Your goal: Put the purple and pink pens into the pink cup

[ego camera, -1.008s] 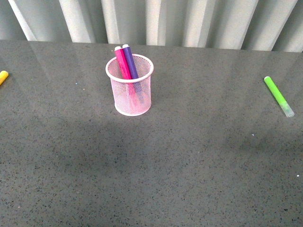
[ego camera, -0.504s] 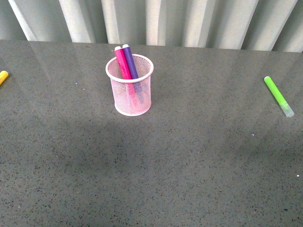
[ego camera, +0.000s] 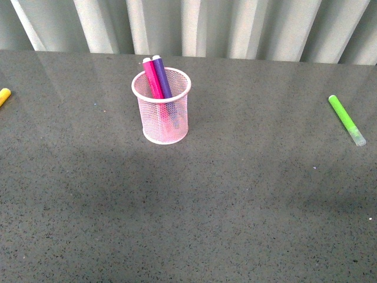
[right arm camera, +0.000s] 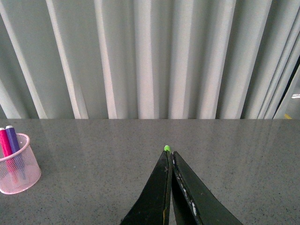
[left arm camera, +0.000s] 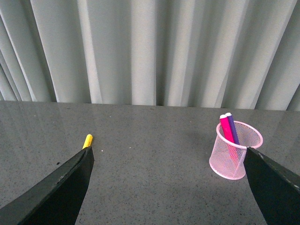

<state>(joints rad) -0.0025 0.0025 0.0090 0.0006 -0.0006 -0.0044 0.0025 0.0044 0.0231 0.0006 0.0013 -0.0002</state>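
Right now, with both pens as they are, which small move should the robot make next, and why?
Probably none beyond keeping both arms back: the pink pen and purple pen already stand inside the pink cup. The left gripper is open and holds nothing, and the right gripper is shut on nothing, so the task looks complete.

2 pens (ego camera: 158, 78) in cup (ego camera: 164, 118), markers far left (ego camera: 4, 95), far right (ego camera: 346, 119)

Green marker (ego camera: 346, 119) far right on table (ego camera: 235, 206); yellow marker (ego camera: 4, 95), prob. cut off, far left.
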